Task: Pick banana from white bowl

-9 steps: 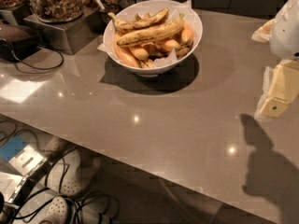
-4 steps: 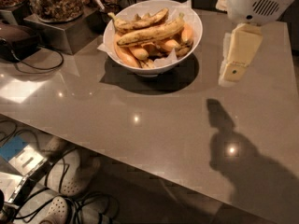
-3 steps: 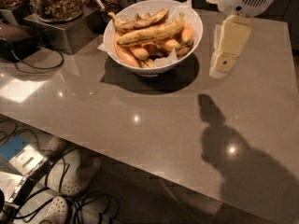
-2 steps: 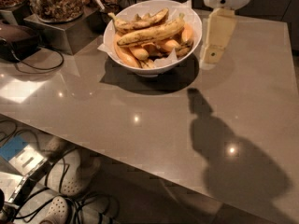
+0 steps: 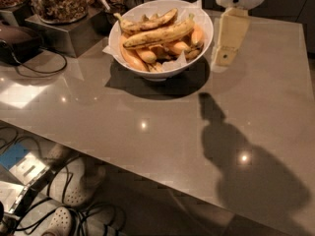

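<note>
The white bowl stands at the back of the grey table and holds several bananas on white paper. The banana, long and brown-flecked, lies across the top of the pile, with shorter orange-yellow bananas under it. My gripper, cream-coloured under a white wrist, hangs just to the right of the bowl's rim, above the table. It holds nothing that I can see.
Glass jars of nuts stand on a metal box at the back left. A dark device with a cable lies at the left. The table's front edge runs diagonally; shoes and cables lie on the floor below.
My gripper has moved from the right edge of the table leftward and back, until it hangs beside the bowl's right rim. The bowl and bananas have not moved.
</note>
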Robot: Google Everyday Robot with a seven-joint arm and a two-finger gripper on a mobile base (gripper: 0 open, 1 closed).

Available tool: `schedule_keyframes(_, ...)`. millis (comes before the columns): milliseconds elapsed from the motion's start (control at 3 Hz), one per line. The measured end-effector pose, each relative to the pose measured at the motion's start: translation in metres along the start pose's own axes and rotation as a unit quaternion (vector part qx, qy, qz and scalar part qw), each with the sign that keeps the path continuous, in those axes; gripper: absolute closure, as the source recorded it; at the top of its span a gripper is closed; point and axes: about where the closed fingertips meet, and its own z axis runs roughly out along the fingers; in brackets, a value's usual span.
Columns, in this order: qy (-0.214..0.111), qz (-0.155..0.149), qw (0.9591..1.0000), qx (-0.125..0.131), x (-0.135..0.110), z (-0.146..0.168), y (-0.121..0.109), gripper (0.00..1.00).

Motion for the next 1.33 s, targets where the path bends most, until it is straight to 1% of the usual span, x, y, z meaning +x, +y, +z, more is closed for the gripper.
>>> schedule_keyframes(333,-0.004,-0.017,0.9998,-0.004,-0.017,0.007,-0.02,0.0)
schedule_keyframes(667,-0.005,-0.035,0.9993,-0.014,-0.036,0.021,-0.041,0.0)
schedule_keyframes(1000,-0.004,-0.042,0.9989,-0.021,-0.048,0.034,-0.057,0.0)
schedule_keyframes(1333,-0.006,-0.039,0.9987,-0.03,-0.054,0.05,-0.07,0.0)
